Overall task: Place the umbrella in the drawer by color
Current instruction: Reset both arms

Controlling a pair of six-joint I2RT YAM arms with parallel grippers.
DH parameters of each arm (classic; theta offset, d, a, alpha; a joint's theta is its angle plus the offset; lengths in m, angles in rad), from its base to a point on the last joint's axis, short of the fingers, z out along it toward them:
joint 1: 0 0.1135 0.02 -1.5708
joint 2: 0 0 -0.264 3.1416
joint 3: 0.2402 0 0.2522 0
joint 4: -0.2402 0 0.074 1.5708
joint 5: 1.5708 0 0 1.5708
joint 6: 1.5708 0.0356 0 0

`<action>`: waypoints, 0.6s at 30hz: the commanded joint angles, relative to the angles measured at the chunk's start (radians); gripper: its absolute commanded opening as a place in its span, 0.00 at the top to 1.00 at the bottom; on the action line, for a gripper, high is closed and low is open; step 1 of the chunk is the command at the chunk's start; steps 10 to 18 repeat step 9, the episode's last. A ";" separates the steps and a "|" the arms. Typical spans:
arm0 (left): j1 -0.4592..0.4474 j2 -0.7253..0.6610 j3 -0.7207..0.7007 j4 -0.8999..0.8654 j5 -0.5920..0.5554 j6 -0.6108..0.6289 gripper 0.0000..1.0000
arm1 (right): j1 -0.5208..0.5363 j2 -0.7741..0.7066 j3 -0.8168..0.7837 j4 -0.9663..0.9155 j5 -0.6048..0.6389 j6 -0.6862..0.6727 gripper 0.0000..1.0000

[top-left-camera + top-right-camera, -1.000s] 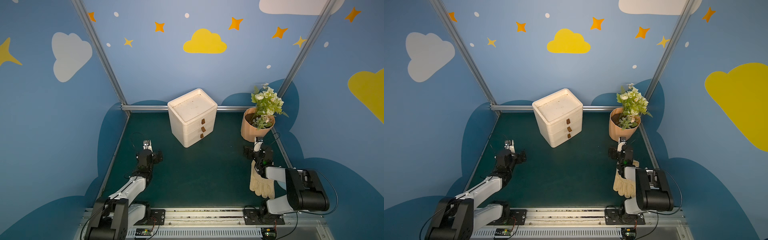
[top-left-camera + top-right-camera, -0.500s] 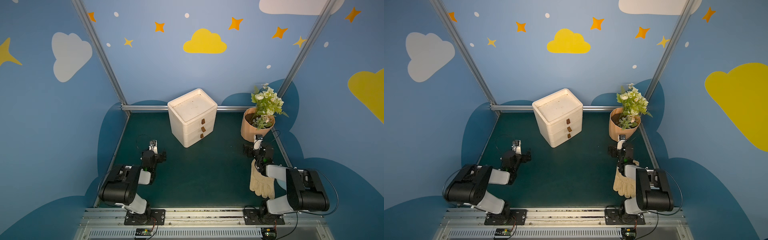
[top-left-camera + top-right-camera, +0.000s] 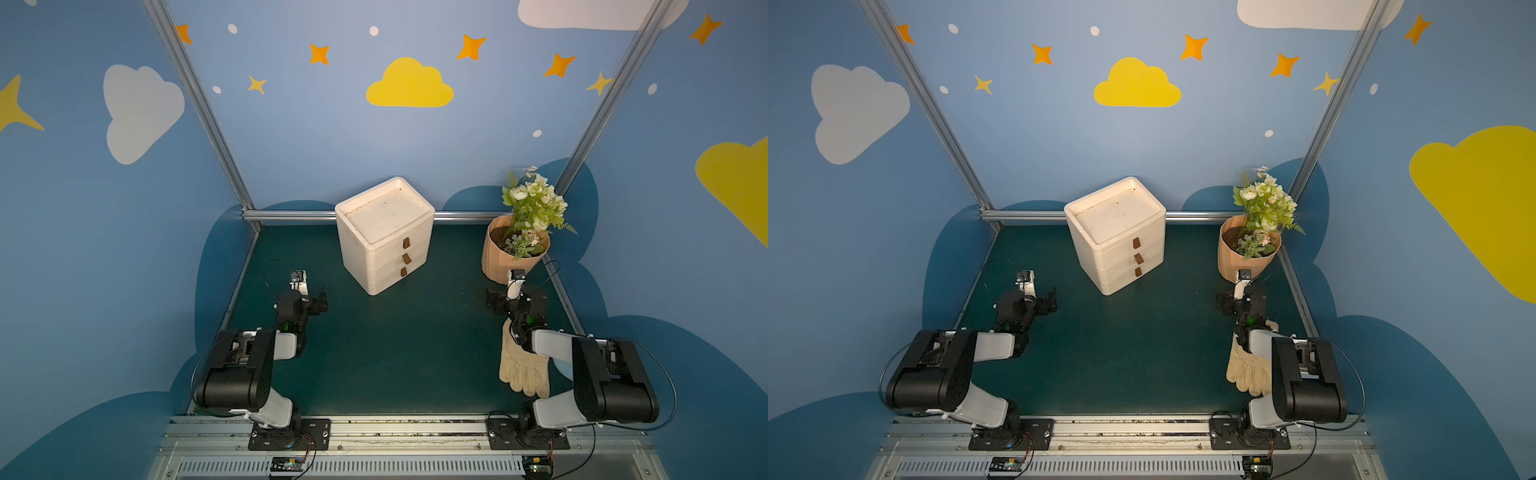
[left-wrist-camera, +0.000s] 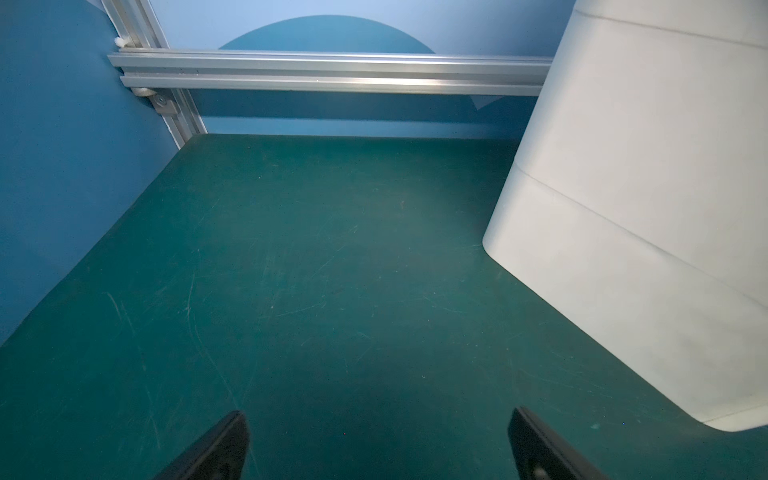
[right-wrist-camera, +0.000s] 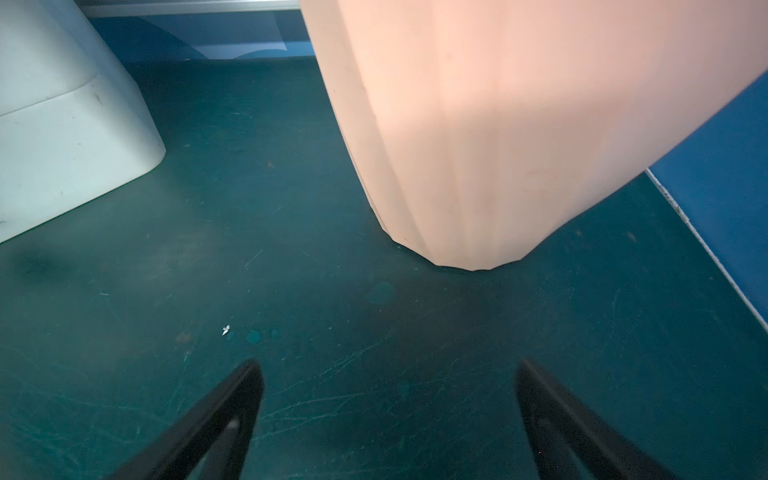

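Nowhere in the four views can the umbrella be made out; the white drawer unit stands at the back of the green mat, its three drawers shut. Both arms sit folded low at the front. The left gripper holds its fingers wide apart over bare mat, only the tips in frame. The right gripper, likewise spread and empty, faces the flowerpot, whose top is cut off in the wrist view. A cream glove lies partly hidden beneath the right arm.
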 commanded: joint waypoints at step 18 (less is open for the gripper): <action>0.001 -0.006 0.005 -0.026 0.015 -0.004 0.00 | 0.008 0.003 0.014 -0.020 0.017 -0.014 0.02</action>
